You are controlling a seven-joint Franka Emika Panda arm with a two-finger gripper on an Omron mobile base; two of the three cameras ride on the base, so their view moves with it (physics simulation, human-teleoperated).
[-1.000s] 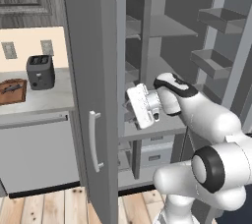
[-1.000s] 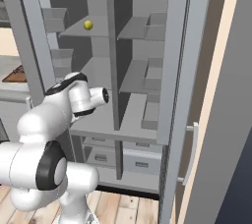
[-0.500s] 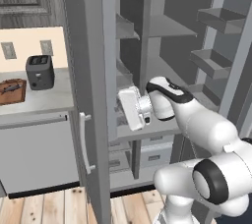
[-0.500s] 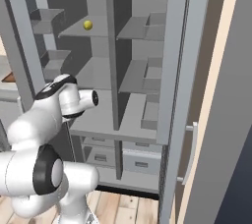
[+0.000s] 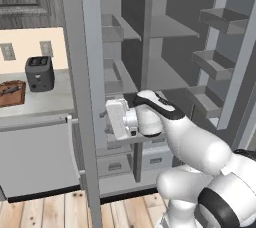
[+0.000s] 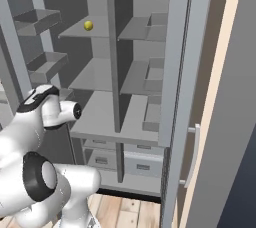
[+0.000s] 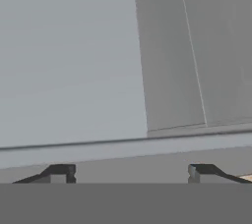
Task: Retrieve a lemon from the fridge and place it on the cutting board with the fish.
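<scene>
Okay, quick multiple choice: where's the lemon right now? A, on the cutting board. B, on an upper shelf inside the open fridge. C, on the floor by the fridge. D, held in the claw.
B: in the right base view the lemon sits on an upper shelf inside the open fridge, far from the claw, whose tips stand apart with nothing between them.

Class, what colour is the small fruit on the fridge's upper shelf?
Bright yellow: the lemon, clearest in the right base view.
</scene>
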